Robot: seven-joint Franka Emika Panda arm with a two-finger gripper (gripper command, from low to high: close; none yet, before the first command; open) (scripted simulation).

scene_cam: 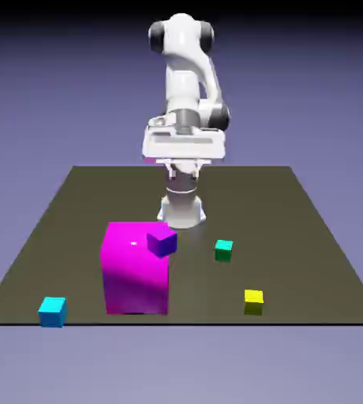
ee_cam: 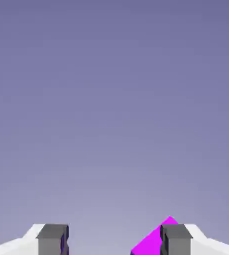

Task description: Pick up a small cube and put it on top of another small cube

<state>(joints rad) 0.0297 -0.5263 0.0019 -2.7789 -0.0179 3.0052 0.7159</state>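
Nearest, a cyan cube and yellow cube sit by the bench's front edge. Behind them a big magenta block carries a purple cube; a green cube lies beside. Farther back, the pincer hangs spread, empty.

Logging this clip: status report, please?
Fingers apart, holding nothing. Purple cube against big magenta block. Green, yellow, cyan cubes sit apart.
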